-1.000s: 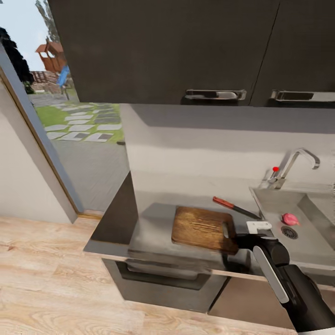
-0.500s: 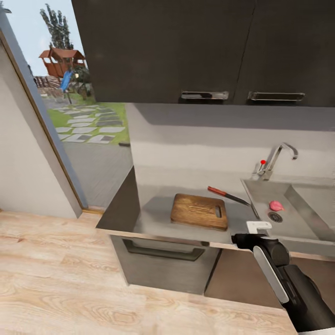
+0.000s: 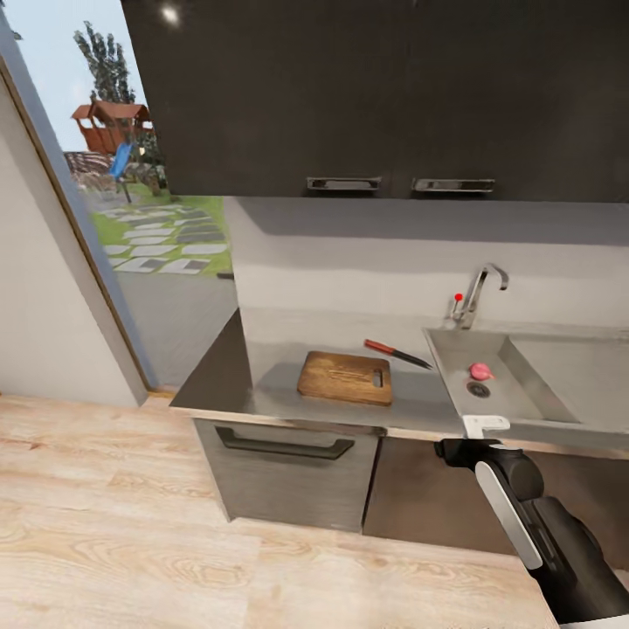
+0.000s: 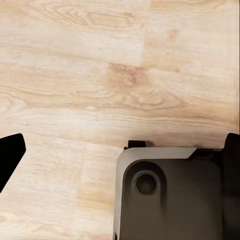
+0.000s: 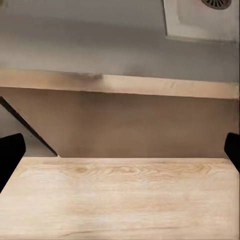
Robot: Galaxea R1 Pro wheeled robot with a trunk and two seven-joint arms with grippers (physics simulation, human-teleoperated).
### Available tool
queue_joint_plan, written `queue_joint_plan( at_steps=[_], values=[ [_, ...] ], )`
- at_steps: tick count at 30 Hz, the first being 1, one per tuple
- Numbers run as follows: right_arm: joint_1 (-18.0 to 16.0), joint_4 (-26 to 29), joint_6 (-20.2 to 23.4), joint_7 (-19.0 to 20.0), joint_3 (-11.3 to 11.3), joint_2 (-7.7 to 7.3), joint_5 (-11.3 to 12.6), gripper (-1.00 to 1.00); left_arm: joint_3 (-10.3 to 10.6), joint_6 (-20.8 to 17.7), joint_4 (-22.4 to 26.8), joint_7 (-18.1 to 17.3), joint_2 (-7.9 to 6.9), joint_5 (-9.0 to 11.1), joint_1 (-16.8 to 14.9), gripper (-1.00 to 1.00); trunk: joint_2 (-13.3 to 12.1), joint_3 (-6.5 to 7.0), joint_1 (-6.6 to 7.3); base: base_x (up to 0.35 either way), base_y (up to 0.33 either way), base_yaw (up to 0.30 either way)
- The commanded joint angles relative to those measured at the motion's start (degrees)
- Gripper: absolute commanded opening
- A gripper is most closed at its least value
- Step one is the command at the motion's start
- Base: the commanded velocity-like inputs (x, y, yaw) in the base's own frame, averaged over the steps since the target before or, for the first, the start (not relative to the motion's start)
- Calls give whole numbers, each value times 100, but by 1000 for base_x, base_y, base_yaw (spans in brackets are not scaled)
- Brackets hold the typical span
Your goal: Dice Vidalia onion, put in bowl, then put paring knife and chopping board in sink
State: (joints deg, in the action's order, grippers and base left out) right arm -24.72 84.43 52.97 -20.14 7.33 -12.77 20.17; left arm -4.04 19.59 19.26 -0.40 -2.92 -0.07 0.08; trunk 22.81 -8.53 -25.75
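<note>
Head view of the grey worktop (image 3: 262,384): the chopping board (image 3: 344,377) lies flat near its front edge, with the paring knife (image 3: 396,352) just beyond the board's far right corner. To the right, the pink onion (image 3: 480,371) rests in the sink (image 3: 454,371) beside the drain, below the tap (image 3: 479,293). The right arm (image 3: 533,524) hangs before the cabinets; in both wrist views the pincer fingertips (image 4: 10,155) (image 5: 10,155) sit wide apart at the frame edges, released and holding nothing.

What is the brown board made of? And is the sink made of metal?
The chopping board looks like wood: brown, with darker grain lines and a matte surface. The sink looks like brushed steel, grey with a dull sheen, though a render leaves that open.
</note>
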Motion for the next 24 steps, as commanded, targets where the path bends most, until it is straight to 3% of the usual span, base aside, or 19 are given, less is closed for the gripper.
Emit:
queue_joint_plan(
  at_steps=[1,24],
  values=[
    [-6,3,12,-60,14,-6,62,100,-18,10,7,-4,2,-2,1,100,11,-2,-3,-37,-307,-104],
    [-6,0,12,-60,21,1,66,100,-18,1,7,-4,2,13,1,100,11,206,-3,-4,-317,-118]
  ],
)
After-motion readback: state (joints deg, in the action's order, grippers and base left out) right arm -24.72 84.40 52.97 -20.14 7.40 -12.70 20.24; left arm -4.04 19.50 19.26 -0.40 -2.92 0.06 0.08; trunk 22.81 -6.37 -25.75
